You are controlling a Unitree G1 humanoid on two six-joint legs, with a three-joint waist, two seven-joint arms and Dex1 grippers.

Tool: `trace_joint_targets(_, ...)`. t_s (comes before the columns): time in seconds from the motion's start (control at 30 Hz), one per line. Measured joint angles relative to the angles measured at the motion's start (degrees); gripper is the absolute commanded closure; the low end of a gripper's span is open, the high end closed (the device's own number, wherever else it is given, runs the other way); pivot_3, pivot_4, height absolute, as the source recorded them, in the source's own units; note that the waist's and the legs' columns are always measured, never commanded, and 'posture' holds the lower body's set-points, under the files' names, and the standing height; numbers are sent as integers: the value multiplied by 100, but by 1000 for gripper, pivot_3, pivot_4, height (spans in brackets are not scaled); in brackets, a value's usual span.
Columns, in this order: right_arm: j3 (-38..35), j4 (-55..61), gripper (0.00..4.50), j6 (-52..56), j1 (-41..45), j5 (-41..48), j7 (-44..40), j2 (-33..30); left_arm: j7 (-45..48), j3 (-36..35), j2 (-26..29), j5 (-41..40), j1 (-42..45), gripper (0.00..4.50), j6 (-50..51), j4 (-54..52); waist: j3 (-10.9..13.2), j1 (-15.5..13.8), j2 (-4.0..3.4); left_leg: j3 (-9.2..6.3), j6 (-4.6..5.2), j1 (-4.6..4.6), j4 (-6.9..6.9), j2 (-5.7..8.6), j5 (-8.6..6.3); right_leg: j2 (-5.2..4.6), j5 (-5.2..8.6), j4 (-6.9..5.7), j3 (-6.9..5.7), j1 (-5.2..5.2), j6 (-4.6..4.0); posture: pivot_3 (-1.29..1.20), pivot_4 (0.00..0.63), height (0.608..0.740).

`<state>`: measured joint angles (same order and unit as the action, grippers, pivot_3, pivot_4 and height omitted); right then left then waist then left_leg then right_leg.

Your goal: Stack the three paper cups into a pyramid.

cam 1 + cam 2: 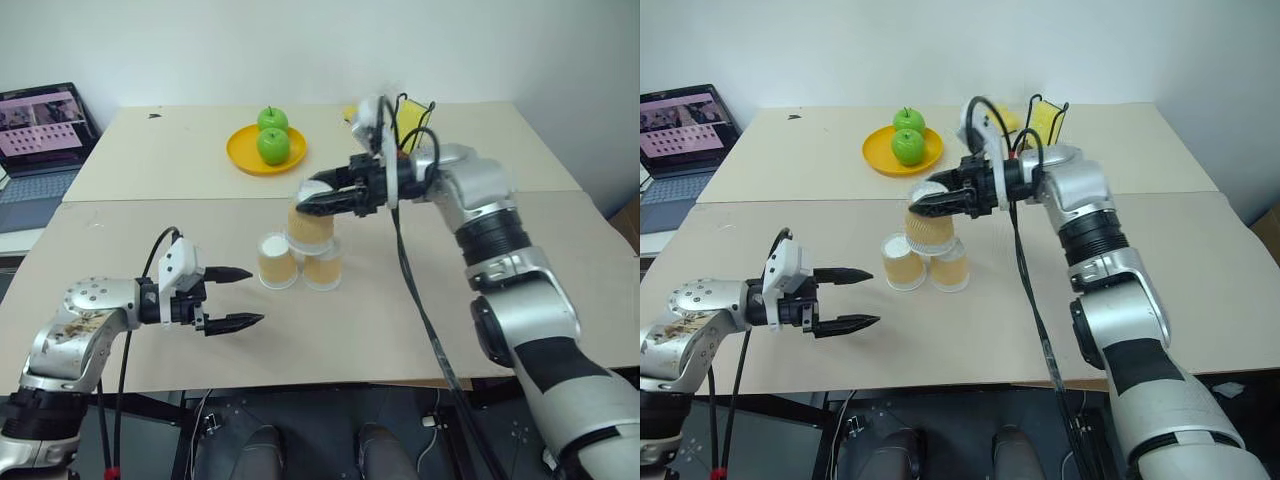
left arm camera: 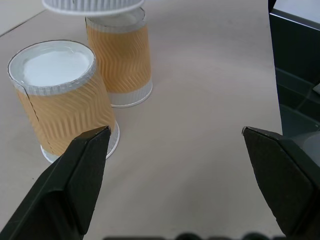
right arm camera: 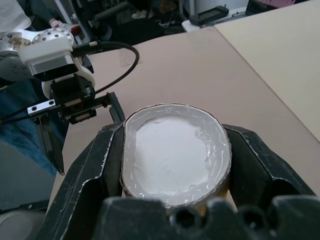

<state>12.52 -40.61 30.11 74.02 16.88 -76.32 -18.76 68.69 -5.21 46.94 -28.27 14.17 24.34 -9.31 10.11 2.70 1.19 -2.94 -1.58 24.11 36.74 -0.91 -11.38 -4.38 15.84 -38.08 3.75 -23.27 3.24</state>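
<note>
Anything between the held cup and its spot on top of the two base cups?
Nothing visible. The right gripper holds the third cup just above the two base cups. The open left gripper stands off to the side.

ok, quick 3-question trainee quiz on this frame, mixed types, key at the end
1. True or false: the left gripper is holding a cup.
2. What does the right gripper grip? A) a green apple B) a paper cup C) the yellow plate
3. How many cups stand upside down on the table?

Key:
1. False. Its jaws are open and hold nothing, short of the cups.
2. B. The jaws squeeze the cup just above the other two.
3. Two, side by side.
</note>
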Motion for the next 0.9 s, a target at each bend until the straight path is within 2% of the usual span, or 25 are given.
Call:
trace_joint_targets(0.3, 42, -824, 1908, -578, 405, -481, -111, 379, -70, -4, 10, -3, -110, 0, -8, -31, 0, 5, -1, -2, -4, -1, 0, -1, 2, 1, 0, -1, -2, 0, -1, 0, 150, 732)
trace_joint_targets(0.6, -40, -1065, 1908, -820, 437, -558, -126, 460, -101, -5, 23, -6, -129, 0, -8, -79, 0, 31, -1, -3, -4, -4, 0, -1, 3, 2, 0, -4, -2, 0, -1, 0, 150, 732)
trace_joint_targets(0.67, -62, -1079, 965, -843, 437, -568, -121, 462, -101, -5, 34, -6, -129, 0, -8, -82, 0, 42, -1, -2, -5, -4, 0, -1, 3, 2, -1, -4, -2, 1, -1, 0, 150, 732)
trace_joint_targets(0.73, -88, -1097, 427, -859, 437, -628, -110, 462, -101, -5, 35, -6, -125, 0, -8, -82, 0, 50, -1, -3, -4, -4, 0, -1, 3, 2, 0, -3, -2, 1, -1, 0, 150, 732)
trace_joint_targets(0.9, -128, -1175, 427, -859, 434, -684, -100, 461, -99, -4, 35, -5, -77, 0, -8, -81, 1, 83, -1, -3, -4, -1, 0, 0, 3, 1, -1, -3, -2, 0, -1, 0, 150, 732)
